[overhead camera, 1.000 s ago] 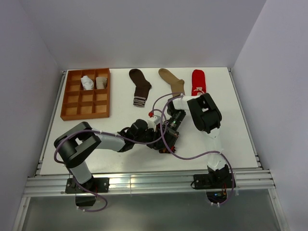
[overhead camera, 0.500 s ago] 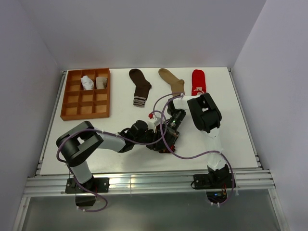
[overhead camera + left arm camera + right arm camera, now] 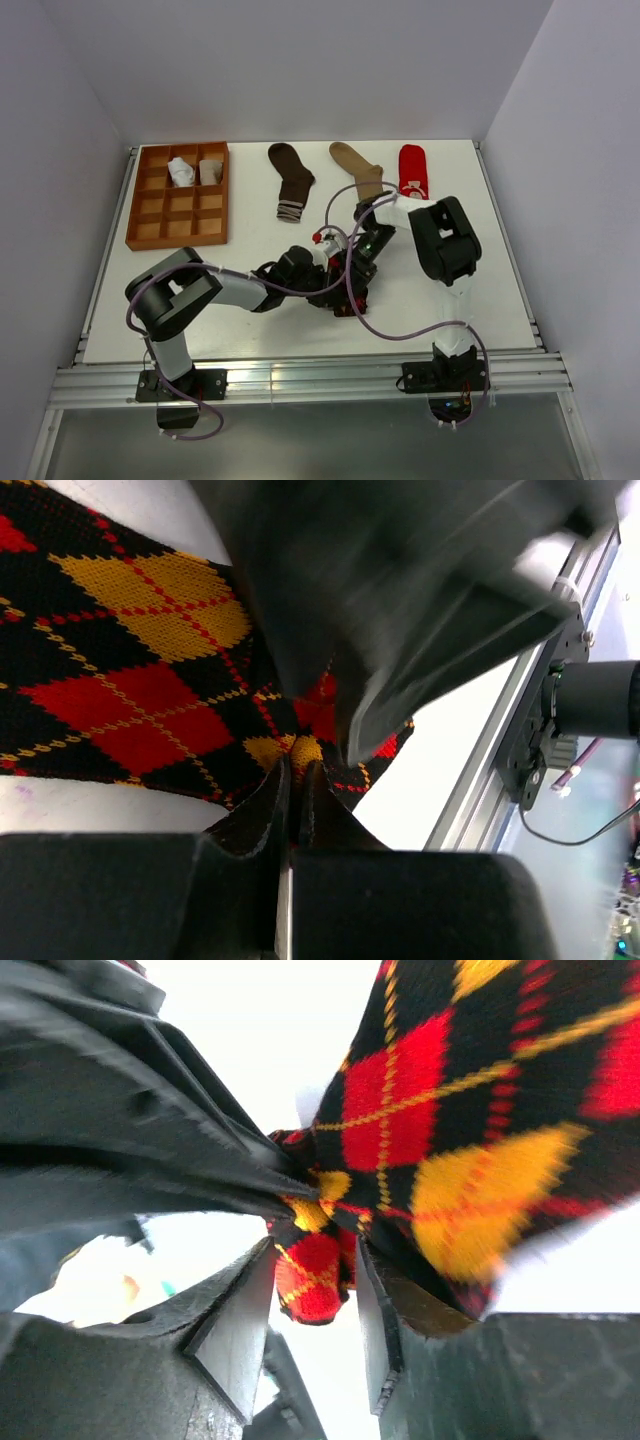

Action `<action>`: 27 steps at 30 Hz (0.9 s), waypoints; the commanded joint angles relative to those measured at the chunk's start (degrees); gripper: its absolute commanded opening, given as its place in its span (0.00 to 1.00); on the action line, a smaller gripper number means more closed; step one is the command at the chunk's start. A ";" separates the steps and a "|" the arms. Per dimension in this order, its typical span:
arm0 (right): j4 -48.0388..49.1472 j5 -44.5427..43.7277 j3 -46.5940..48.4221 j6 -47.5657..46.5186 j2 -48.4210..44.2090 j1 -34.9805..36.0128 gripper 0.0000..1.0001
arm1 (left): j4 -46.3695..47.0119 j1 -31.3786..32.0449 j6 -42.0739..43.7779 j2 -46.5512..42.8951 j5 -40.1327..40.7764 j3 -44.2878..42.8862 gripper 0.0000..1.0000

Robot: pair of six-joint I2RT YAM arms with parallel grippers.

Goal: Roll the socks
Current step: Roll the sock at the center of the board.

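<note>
Near centre of the white table [image 3: 480, 290]: left gripper [image 3: 292, 775] has its fingers pressed together on the edge of the black, red and orange argyle fabric sock [image 3: 130, 680]; right gripper [image 3: 315, 1260] is open at a bunched fold of it. Further back lie a dark brown striped-cuff sock [image 3: 291, 180], a tan sock [image 3: 358, 168] and a red sock [image 3: 411, 170]. Far left, an orange-brown gridded tray [image 3: 176, 240] holds a rolled white sock [image 3: 181, 171] and a rolled beige sock [image 3: 209, 171] in rear compartments.

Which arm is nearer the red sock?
Right. The right arm lies just below the red sock in the top view; the left arm ends mid-table at the argyle sock.
</note>
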State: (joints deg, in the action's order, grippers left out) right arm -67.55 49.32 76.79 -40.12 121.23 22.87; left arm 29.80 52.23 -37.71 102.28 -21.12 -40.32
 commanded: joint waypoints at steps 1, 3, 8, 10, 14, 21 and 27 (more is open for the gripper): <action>9.35 -1.42 -1.73 0.30 -7.31 -3.27 0.46 | -9.32 0.60 -0.69 3.10 1.79 -0.64 0.00; 10.07 -0.90 -2.52 0.39 -9.51 -6.07 0.46 | -9.50 0.42 -2.00 3.10 1.35 -0.64 0.00; 15.07 -2.46 -7.17 -0.22 -18.89 -12.49 0.46 | -10.82 -0.63 -3.06 4.16 -1.97 -0.82 0.00; 19.88 -4.49 -11.37 -0.57 -23.12 -14.08 0.46 | -9.50 -1.86 -4.73 4.33 -4.18 -0.12 0.00; 29.74 -8.18 -21.40 -1.98 -38.47 -14.00 0.48 | -12.56 -3.80 -6.40 4.51 -7.61 -1.60 0.00; 42.84 -17.49 -36.26 -3.83 -58.17 -3.03 0.54 | -25.10 -7.05 -7.55 9.07 -12.80 -7.49 0.00; 49.18 -24.62 -44.18 -3.83 -61.99 10.06 0.57 | -32.34 -7.67 -10.00 11.18 -14.38 -11.36 0.01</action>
State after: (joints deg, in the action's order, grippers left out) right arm -24.99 30.09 34.44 -43.11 59.88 28.67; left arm 10.98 44.75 -48.14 110.04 -37.80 -52.07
